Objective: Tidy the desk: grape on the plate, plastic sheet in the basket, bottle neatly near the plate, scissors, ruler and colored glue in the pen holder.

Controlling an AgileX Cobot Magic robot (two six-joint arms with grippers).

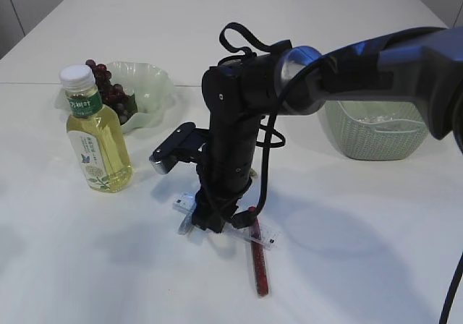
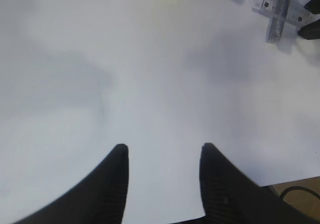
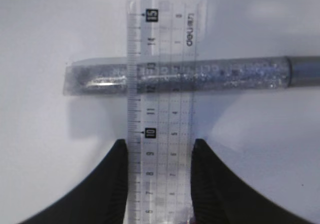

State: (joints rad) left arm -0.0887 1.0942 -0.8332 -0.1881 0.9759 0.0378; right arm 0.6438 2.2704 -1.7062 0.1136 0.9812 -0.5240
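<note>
Done so far: dark purple grapes in the pale green scalloped plate, at eleven o'clock of the desk; yellow-green drink bottle upright beside it. Right gripper straddling the clear plastic ruler laid across a silver glitter glue tube, seemingly touching its edges; left gripper spread, empty. Ruler, glue and red pen-like tube left; no pen holder in view.

a plain white table with a seam running across.

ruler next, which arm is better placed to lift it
Right. Its end effector already straddles the clear ruler, a finger at each edge, where it lies across the glitter glue tube. The left end effector hangs open over bare table, with the ruler far off at the edge of its view.
</note>
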